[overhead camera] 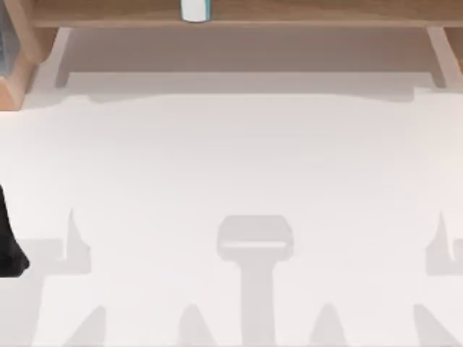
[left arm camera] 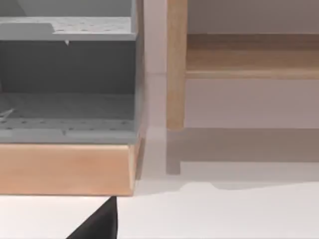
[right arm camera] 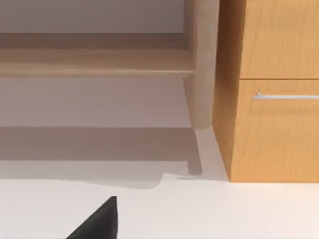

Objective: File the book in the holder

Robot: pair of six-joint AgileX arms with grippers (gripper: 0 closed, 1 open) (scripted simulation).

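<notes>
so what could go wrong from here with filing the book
The book stands on the raised wooden shelf at the table's far edge, away from both arms, so a long reach could tip it. The left arm sits at the table's left edge. The shelf's legs could obstruct a low approach.

Little of the AgileX robot's body is in sight. In the top view, a matte black, angular piece of the left arm (overhead camera: 9,242) sits at the left edge of the frame, lower half, plain and unmarked. Each wrist view has a black, pointed wedge of an end effector finger at the lower left: left (left arm camera: 99,223), right (right arm camera: 99,223).
</notes>
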